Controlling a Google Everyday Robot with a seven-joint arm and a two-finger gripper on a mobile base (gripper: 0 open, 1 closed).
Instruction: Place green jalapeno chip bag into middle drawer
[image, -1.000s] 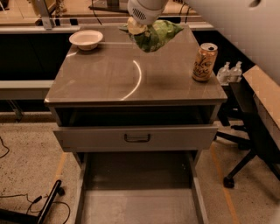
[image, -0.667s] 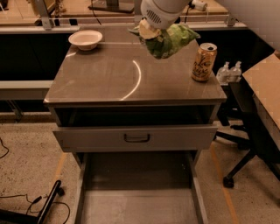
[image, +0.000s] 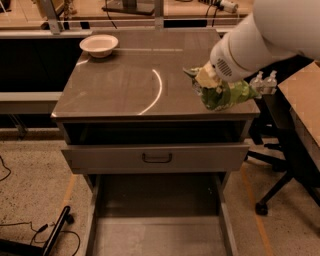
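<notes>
- The gripper (image: 207, 82) hangs over the front-right corner of the cabinet top (image: 125, 85), its 2 fingers clamped on the upper edge of the green jalapeno chip bag (image: 226, 95)
- The bag dangles crumpled below the fingers, just above that corner of the cabinet top and partly past its right edge; I cannot tell whether it brushes the surface
- The middle drawer (image: 160, 237) stands open below and forward of the cabinet top's front edge, showing its flat floor
- The handled drawer (image: 210, 159) sits between the 2, jutting a little past the cabinet top's front edge
- The step in hand, as I judge it, is to carry the bag forward off the cabinet top, then down into the middle drawer
- To do it well, move the bag forward past the cabinet top's front edge and past the handled drawer's front panel before lowering; coming down early would likely snag the foil on that panel
- Also shift left toward the cabinet top's centre line, so the bag comes down over the drawer floor rather than over the right side wall
- Lower until the bag is close to the floor before parting the fingers; a light foil bag released high may drift or tip out
- The white bowl (image: 99, 45) at the cabinet top's far-left corner is well apart from this path
</notes>
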